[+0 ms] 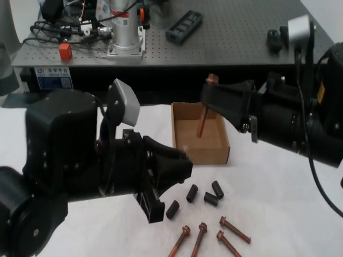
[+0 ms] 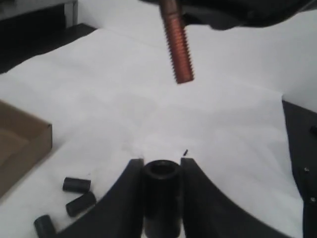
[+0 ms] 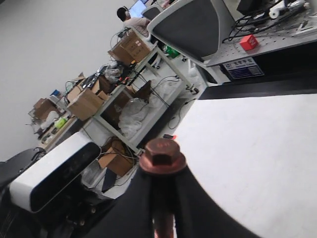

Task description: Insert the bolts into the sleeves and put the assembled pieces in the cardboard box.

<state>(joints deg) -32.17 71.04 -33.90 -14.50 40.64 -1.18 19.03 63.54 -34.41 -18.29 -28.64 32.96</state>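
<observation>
My left gripper [image 2: 162, 166] is shut on a black sleeve [image 2: 162, 198], held upright with its open end up. A copper bolt [image 2: 177, 49] hangs thread-down above and beyond it, clear of the sleeve. My right gripper [image 3: 162, 173] is shut on that bolt just under its hex head [image 3: 162, 154]. In the high view the bolt [image 1: 203, 120] hangs over the cardboard box [image 1: 215, 153], with the right gripper [image 1: 213, 99] at the box's far right and the left gripper [image 1: 185, 163] at its near left. Several loose sleeves [image 1: 192, 193] and several bolts [image 1: 234, 229] lie on the white cloth in front.
The box's corner [image 2: 22, 141] shows in the left wrist view, with loose sleeves [image 2: 77, 185] beside it. A perforated metal bench [image 1: 236, 32] with a post, cables and a black tray stands behind the box. The left arm's camera [image 3: 54, 171] shows left of the bolt head.
</observation>
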